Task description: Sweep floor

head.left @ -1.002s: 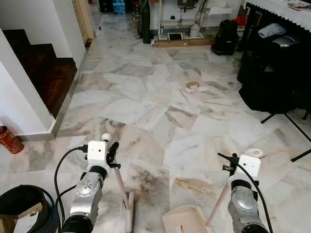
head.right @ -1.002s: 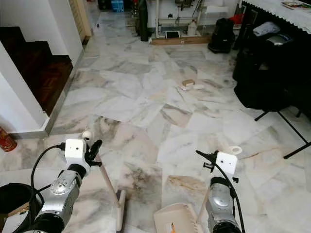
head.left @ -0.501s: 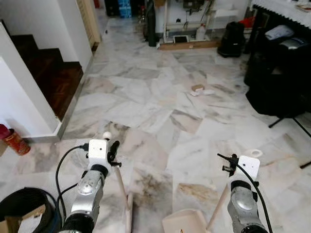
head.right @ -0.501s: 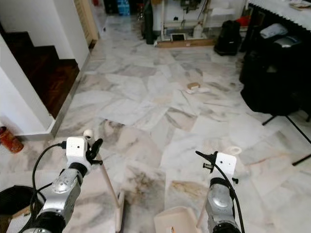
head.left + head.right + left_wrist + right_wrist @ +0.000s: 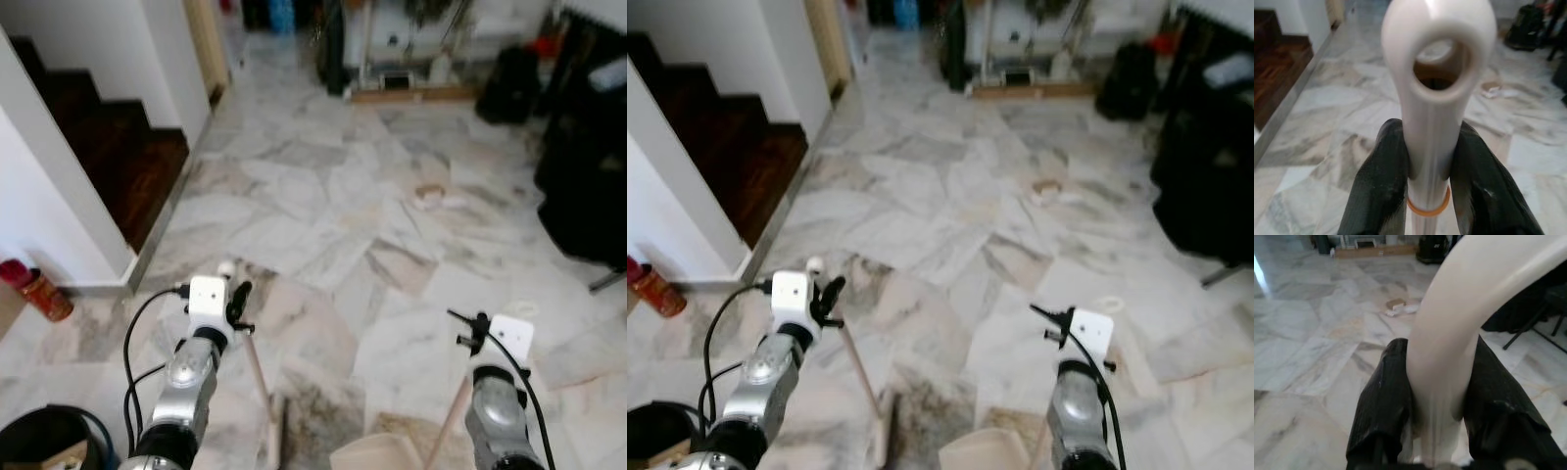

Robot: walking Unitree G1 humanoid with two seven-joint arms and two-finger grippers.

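Marble floor [image 5: 323, 196] is stretching ahead, with scraps of litter [image 5: 429, 195] lying far off to the right. On the near left, the left gripper [image 5: 1426, 166] is clamping its two black fingers [image 5: 1382, 181] around the cream broom handle [image 5: 1434, 98], the broom [image 5: 263, 397] slanting down to the tiles. On the near right, the right gripper [image 5: 1436, 396] is squeezing the dustpan handle [image 5: 1459, 323], the dustpan [image 5: 377, 453] resting on the floor between the arms.
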